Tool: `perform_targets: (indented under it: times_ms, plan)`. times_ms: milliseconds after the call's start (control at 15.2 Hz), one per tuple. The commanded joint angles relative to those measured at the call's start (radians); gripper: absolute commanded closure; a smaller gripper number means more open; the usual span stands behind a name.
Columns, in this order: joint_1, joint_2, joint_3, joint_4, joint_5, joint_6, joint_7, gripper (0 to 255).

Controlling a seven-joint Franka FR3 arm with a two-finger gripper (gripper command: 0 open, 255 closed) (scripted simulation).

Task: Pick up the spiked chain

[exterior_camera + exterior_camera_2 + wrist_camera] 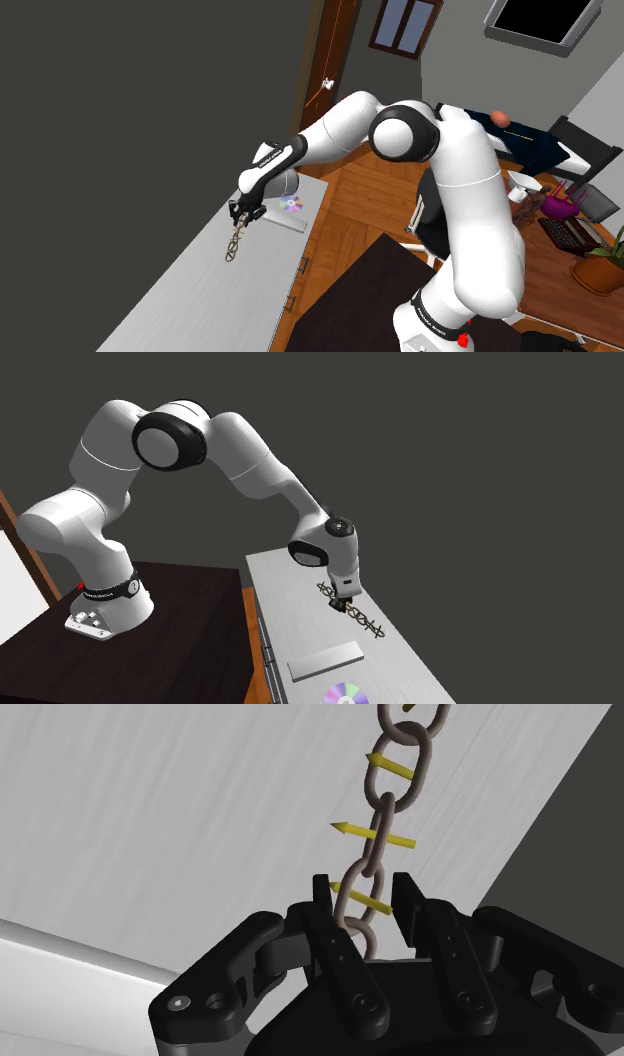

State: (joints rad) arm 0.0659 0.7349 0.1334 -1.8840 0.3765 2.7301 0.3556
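Observation:
The spiked chain (385, 814) is a run of grey-brown links with yellow spikes through them. It lies along the pale grey counter (170, 290). My black gripper (362, 896) is open around a link partway along the chain, with one finger on each side of it. In the shoulder view the gripper (238, 214) points down at the counter and the chain (232, 246) trails from it toward the near end. In the second exterior view the gripper (342, 595) sits over the chain (358, 618), near the dark wall. I cannot tell whether the chain is off the surface.
A shiny disc (291, 205) (345, 695) and a flat grey slab (280, 220) (325, 662) lie on the counter beyond the gripper. A dark grey wall (120, 110) runs along the counter's far side. Drawer handles (302, 263) line its front.

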Motion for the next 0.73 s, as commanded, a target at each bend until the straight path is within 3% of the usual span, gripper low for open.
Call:
perform_targets:
  times_ms: [0, 660]
  plan:
    - [0.001, -0.026, -0.003, -0.011, -0.002, -0.015, 0.006, 255]
    - [0.008, -0.121, -0.016, -0.040, -0.014, -0.080, 0.034, 255]
